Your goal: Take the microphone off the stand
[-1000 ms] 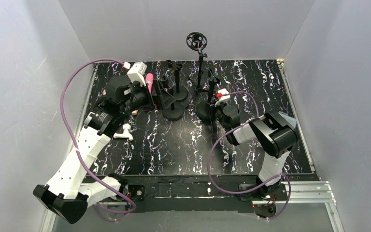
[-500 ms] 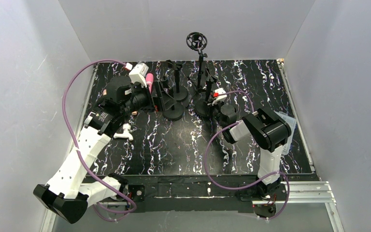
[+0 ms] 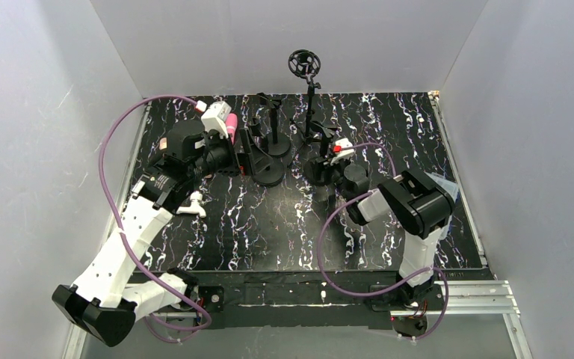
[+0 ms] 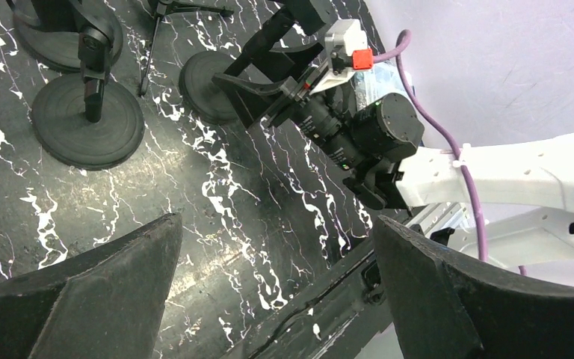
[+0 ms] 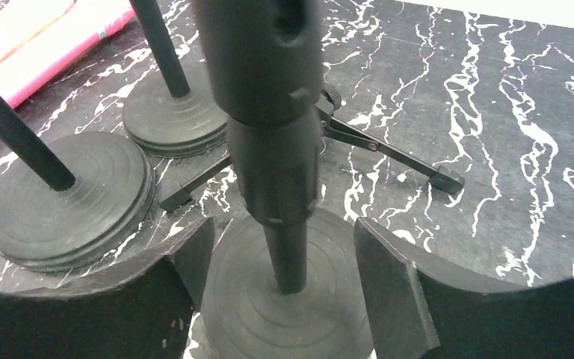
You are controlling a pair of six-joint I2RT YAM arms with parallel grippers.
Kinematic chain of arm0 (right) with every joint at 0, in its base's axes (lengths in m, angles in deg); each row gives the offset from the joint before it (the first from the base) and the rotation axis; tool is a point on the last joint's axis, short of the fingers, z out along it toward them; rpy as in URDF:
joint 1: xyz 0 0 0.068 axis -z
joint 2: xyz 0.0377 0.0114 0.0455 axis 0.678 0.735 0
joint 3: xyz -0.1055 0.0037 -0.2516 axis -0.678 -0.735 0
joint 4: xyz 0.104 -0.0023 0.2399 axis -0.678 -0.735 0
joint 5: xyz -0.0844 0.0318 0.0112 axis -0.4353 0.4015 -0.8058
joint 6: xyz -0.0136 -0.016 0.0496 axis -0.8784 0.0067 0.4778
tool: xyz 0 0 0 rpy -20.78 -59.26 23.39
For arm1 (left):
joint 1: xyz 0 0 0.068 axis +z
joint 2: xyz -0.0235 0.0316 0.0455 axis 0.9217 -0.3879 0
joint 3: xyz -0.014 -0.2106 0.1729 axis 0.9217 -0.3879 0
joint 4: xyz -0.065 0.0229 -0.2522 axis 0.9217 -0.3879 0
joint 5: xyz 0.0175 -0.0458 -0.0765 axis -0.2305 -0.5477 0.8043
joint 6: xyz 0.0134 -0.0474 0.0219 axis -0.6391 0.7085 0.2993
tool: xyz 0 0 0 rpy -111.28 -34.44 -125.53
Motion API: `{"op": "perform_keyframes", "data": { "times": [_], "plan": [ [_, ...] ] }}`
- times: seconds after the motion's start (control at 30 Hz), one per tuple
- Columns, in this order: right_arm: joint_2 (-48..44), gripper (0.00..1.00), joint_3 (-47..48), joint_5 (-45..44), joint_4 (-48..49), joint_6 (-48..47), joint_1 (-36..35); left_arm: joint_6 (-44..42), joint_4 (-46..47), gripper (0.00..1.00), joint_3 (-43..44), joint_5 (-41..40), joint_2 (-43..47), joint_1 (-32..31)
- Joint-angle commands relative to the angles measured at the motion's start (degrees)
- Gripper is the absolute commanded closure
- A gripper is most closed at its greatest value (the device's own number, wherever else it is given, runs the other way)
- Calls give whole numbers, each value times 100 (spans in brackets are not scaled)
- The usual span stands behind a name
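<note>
Right jaws, parted and empty, flank the stand (image 5: 290, 258), its thick upper post between them; left jaws, wide open, sit farther from the stand.

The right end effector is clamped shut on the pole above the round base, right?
No, the right end effector is open: its fingers stand apart either side of the pole above the round base, as the right wrist view shows.

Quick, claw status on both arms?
Left claw: open, empty.
Right claw: open, straddling the black round-based stand post, not gripping it.
</note>
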Motion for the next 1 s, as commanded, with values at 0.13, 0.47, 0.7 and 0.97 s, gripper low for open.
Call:
{"op": "perform_keyframes", "data": {
  "times": [0.13, 0.47, 0.7, 0.97],
  "plan": [
    [-1360, 2, -352, -342, -995, 252, 17, -117, -22, 2, 10, 21, 100, -20],
    [-3616, 0, -793, -871, -3740, 765, 17, 288, -27, 0, -155, -994, 13, -45],
    [-5186, 0, -87, -929, -6235, 979, 17, 235, -201, 1, -285, -1889, 69, -332],
    [-5488, 0, 1592, -302, -8332, 1161, 18, -73, -438, 1, -150, -2265, 19, -486]
  ]
}}
